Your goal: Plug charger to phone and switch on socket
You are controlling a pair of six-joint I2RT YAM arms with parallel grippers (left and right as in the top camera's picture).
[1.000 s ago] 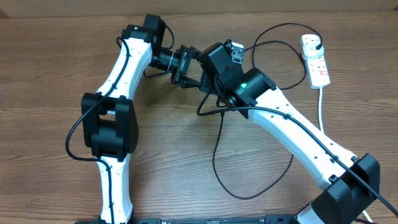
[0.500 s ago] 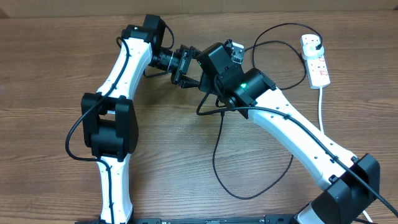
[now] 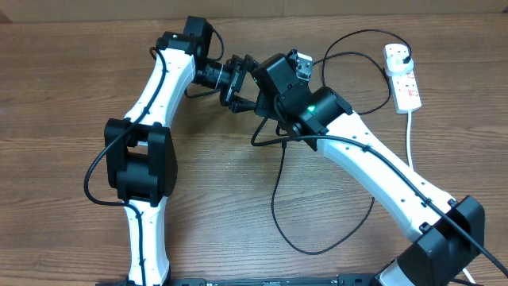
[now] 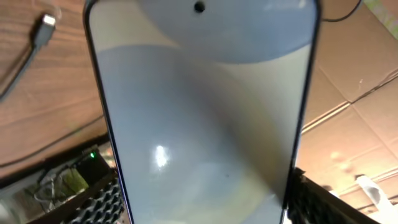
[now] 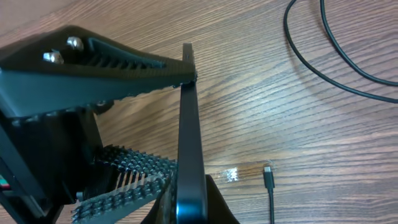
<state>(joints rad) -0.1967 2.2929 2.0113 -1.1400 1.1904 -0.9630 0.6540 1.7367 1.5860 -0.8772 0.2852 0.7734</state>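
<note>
Wooden table | right jaws clenched on phone | left jaws edged back, grip unclear

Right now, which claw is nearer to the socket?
Right. The right claw, shut on the phone, is on the side toward the socket. The left claw faces it from the phone's other side, slightly farther away.
</note>
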